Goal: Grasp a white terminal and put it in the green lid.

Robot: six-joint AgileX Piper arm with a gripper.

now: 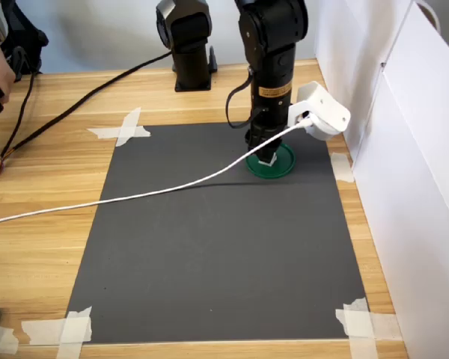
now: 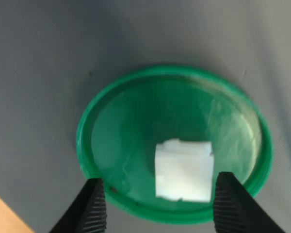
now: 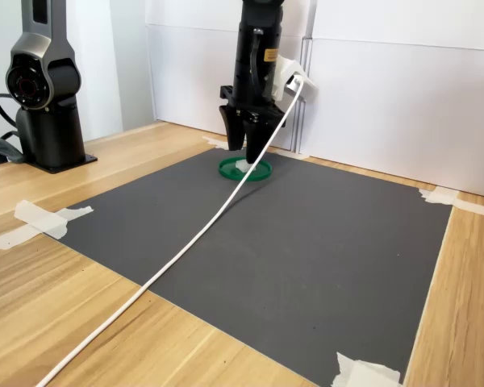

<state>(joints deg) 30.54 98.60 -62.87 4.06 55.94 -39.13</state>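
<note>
Dark mat (image 1: 209,247) on the wooden table (image 1: 37,247), with the green lid (image 2: 111,141) near its far edge in the first exterior view, directly under the gripper (image 2: 157,204). Inside the lid, the white terminal (image 2: 184,170), lying on the floor between the two fingertips (image 2: 92,204) but off-centre, nearer one than the other. Jaws spread wide, gripping nothing, gaps showing on both sides of the block; release apparently done, a straight lift probably next.

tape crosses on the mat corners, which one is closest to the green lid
The tape cross at the mat's far corner on the first exterior view's right, beside the green lid; the other three are farther off.
</note>
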